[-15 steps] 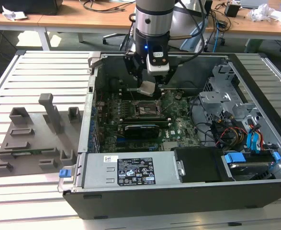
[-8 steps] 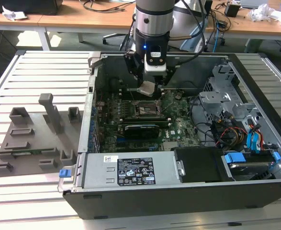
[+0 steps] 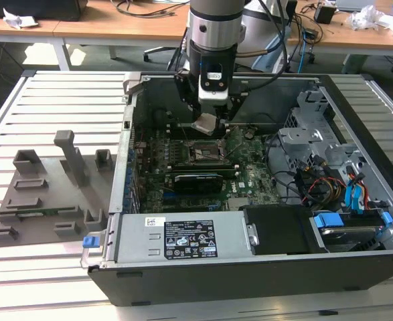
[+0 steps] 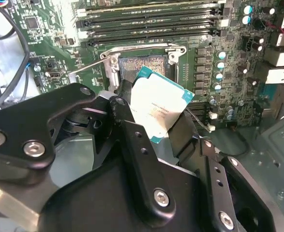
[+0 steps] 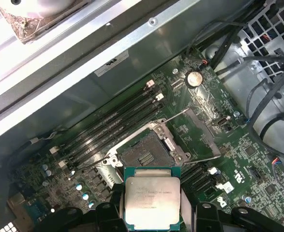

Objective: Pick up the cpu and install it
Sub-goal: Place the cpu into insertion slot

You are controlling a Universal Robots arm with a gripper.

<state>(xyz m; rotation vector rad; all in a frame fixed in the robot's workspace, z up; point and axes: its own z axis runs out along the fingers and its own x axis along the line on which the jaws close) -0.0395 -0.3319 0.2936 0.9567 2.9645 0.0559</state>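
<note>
tool: black two-finger gripper (image 4: pixel 156 120) clenched on the cpu | cpu: thin square chip, pale silver-grey metal top, green edge (image 5: pixel 152 199), held in the air near the open square metal socket frame (image 5: pixel 145 154), apart from it | socket: on the green motherboard (image 3: pixel 251 168) inside an open black computer case (image 3: pixel 250 284) | case: lying on a white slatted table (image 3: pixel 55 100)

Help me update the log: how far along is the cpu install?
Done: the cpu is picked up, clamped in the gripper. In hand: it hangs inside the open computer case, above the motherboard and close by the socket. Left: the socket is open and empty in both wrist views; the cpu is not yet seated.
</note>
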